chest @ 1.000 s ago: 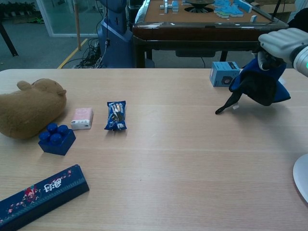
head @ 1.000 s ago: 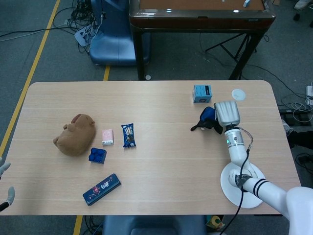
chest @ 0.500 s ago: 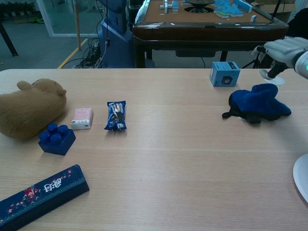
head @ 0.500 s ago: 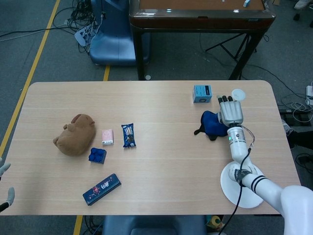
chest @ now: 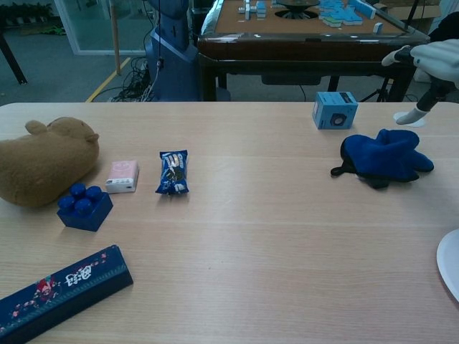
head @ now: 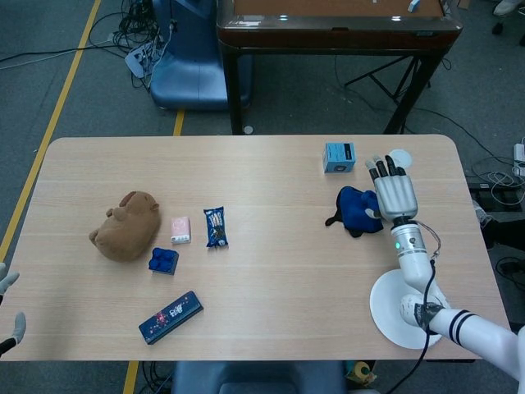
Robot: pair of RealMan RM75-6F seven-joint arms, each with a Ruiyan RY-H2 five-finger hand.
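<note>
- One hand does the work here: my right hand (head: 395, 190) hangs flat over the far right part of the bench (head: 271, 271), palm down, fingers stretched out straight and a little apart, with nothing in it.
- The blue mitten (head: 357, 211) lies slumped on the bench, free of any grip. In the head view it sits just to the left of the hand, its right edge tucked under the palm's side. In the chest view the hand (chest: 434, 61) is plainly above and to the right of the mitten (chest: 384, 158), apart from it.
- As I judge it, the step in hand is getting the hand clear of the laid-down mitten. To do that well I keep the fingers straight and go up rather than sideways, so nothing catches the soft cloth or the dark loop (chest: 338, 170) at its left end.
- Two neighbours call for care: the light blue box (head: 339, 156) stands near the mitten on the far side, and a small white disc (head: 399, 158) lies just beyond the fingertips (head: 382, 167). A low sweep could knock either one.
- The white plate (head: 402, 310) sits near the front edge, below the forearm.
- My left hand (head: 6, 283) shows only as fingertips at the frame's lower left edge, well apart from everything. I cannot tell how it is set.
</note>
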